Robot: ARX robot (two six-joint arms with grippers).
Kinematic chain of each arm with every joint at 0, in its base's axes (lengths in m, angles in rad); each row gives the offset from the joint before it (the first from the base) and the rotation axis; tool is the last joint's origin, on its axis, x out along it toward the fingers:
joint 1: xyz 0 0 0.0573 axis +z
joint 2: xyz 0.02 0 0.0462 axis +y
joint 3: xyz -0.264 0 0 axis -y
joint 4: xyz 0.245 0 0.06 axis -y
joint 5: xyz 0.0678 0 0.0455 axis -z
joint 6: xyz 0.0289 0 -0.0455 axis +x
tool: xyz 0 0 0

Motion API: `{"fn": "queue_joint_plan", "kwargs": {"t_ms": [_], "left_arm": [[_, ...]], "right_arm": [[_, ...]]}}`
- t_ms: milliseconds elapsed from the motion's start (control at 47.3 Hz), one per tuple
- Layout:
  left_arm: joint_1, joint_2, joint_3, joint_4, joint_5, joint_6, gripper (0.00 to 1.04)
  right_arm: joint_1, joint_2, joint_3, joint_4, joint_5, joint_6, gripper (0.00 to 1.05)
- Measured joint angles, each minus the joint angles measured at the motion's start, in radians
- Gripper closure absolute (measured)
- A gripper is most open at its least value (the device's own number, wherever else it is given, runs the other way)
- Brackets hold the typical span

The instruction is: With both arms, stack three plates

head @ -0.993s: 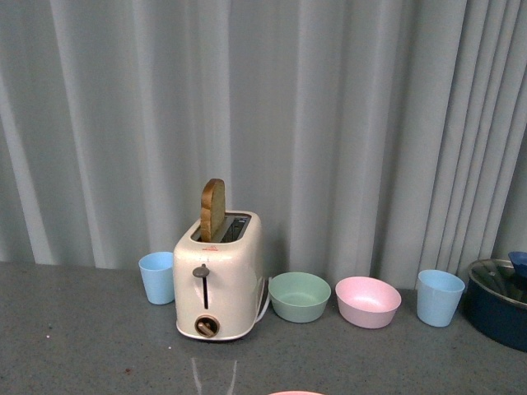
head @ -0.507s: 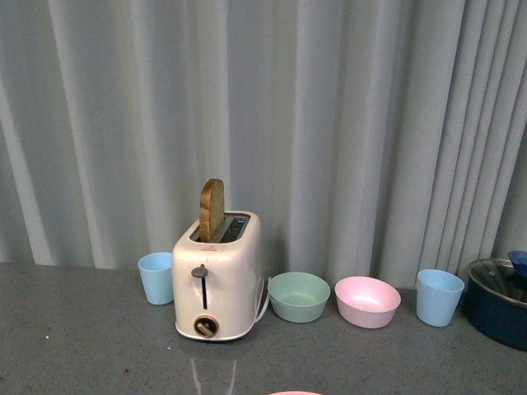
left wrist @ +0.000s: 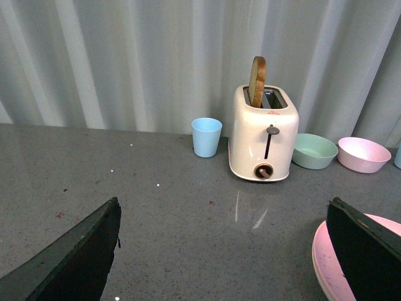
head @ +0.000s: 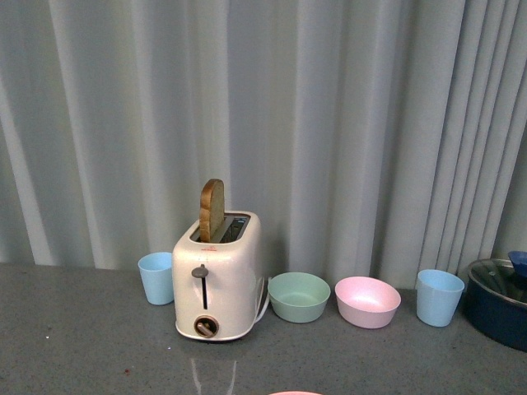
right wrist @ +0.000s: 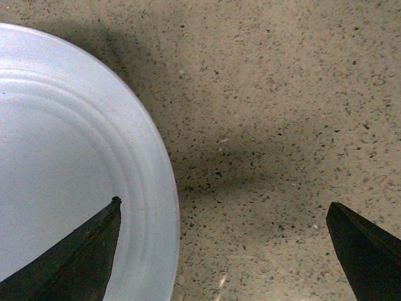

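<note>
Front view: the toaster [head: 218, 280] sits as it did 1 second ago, with no arm showing. Left wrist view: the left hand [left wrist: 222, 210] is wide open and empty, the pink plate [left wrist: 326, 263] beside 1 finger. Right wrist view: the right hand [right wrist: 222, 210] is wide open and empty above the light blue plate [right wrist: 62, 157]; stacking seems unstarted.

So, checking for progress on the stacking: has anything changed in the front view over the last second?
Nothing visibly changed. The toaster, the bread slice, the green bowl and the pink bowl sit where they were; neither arm shows in that view.
</note>
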Motion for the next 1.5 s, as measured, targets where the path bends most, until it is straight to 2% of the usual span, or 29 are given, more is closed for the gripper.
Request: {"fn": "queue_joint_plan", "kwargs": {"t_ms": [338,507,613,1099,1183,1500], "left_arm": [[0.0,0.0,0.0,0.0,0.0,0.0,0.07],[0.0,0.0,0.0,0.0,0.0,0.0,0.07],[0.0,0.0,0.0,0.0,0.0,0.0,0.07],[0.0,0.0,0.0,0.0,0.0,0.0,0.07],[0.0,0.0,0.0,0.0,0.0,0.0,0.07],[0.0,0.0,0.0,0.0,0.0,0.0,0.07]], "right_arm": [[0.002,0.107,0.042,-0.049,-0.071,0.074,0.07],[0.006,0.113,0.042,-0.076,-0.076,0.073,0.09],[0.006,0.114,0.042,-0.094,-0.081,0.064,0.29],[0.008,0.11,0.057,-0.131,-0.109,0.066,0.94],[0.006,0.102,0.063,-0.134,-0.129,0.09,1.01],[0.002,0.049,0.055,-0.151,-0.138,0.105,1.01]]}}
